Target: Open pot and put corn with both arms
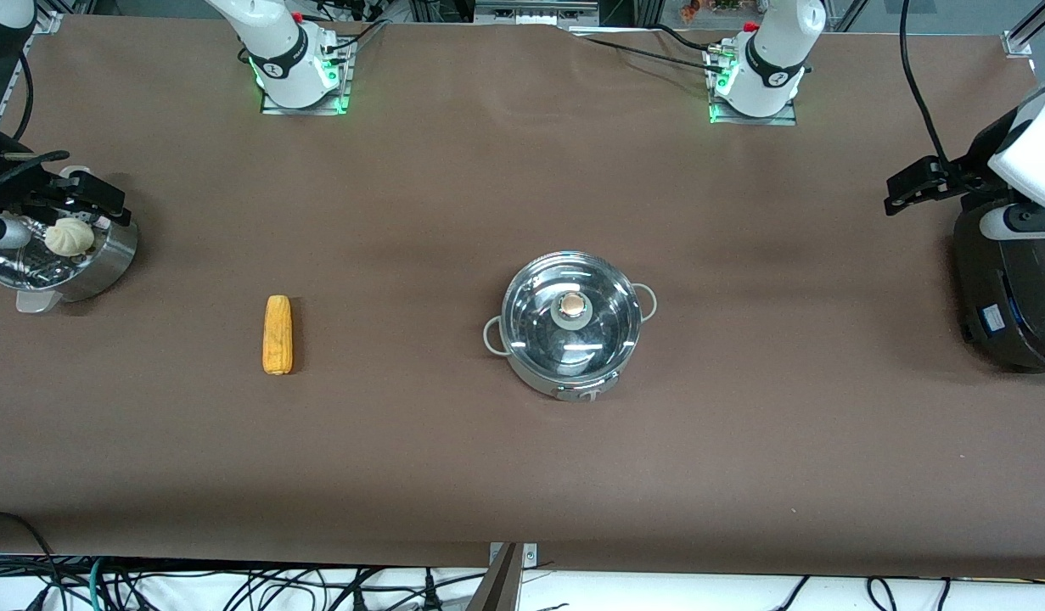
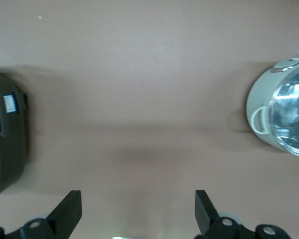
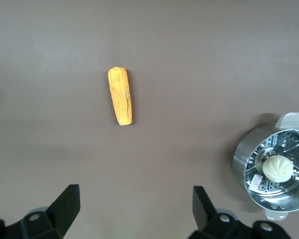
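Observation:
The steel pot (image 1: 573, 339) stands mid-table, its glass lid (image 1: 603, 318) on it with a tan knob (image 1: 573, 304). Its rim and one grey handle show as the pot (image 2: 281, 117) in the left wrist view. The yellow-orange corn (image 1: 277, 334) lies on the cloth toward the right arm's end, and the corn (image 3: 120, 96) shows whole in the right wrist view. My right gripper (image 3: 134, 204) hangs open and empty over bare table between corn and steamer; it shows as the right gripper (image 1: 81, 193) in the front view. My left gripper (image 2: 138, 209) is open and empty over table between pot and cooker, seen too as the left gripper (image 1: 912, 182).
A perforated steel steamer basket (image 1: 106, 259) holding a white bun (image 1: 70, 237) stands at the right arm's end of the table. A large black cooker (image 1: 1010, 288) stands at the left arm's end. Brown cloth covers the table (image 1: 522, 475).

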